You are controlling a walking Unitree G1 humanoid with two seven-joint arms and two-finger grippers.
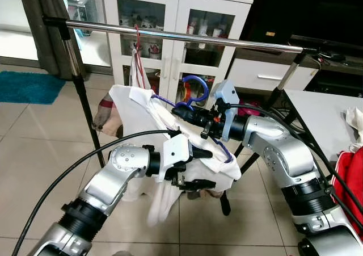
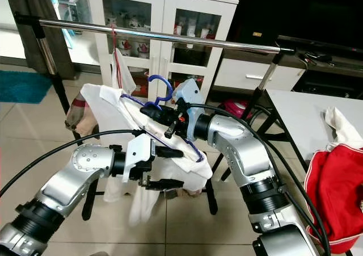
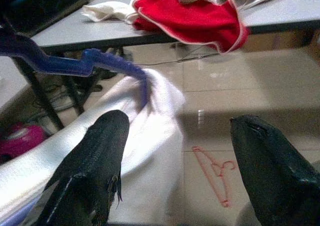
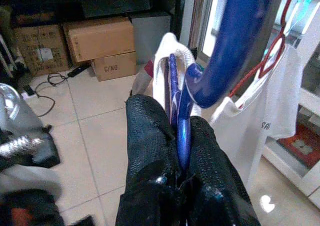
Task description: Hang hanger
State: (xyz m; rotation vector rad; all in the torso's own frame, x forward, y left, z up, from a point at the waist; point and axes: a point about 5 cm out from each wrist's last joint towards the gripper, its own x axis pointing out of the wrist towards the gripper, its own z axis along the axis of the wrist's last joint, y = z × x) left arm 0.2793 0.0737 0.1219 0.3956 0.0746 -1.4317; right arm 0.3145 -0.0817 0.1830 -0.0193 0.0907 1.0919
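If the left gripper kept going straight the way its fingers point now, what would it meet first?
Probably the white shirt draped on the blue hanger: the left gripper, fingers open, points at its hanging edge. Beyond that lies tiled floor with a red hanger on it; depth is unclear.

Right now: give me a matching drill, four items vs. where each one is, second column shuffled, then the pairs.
Items:
1. blue hanger
2. red hanger
3. red garment
4. pink hanger

Places:
A. lying on the floor tiles
B. hooked on the metal rail
C. clamped in the right end effector
D. on the grey table

Pairs: 1-C, 2-B, 3-D, 4-A
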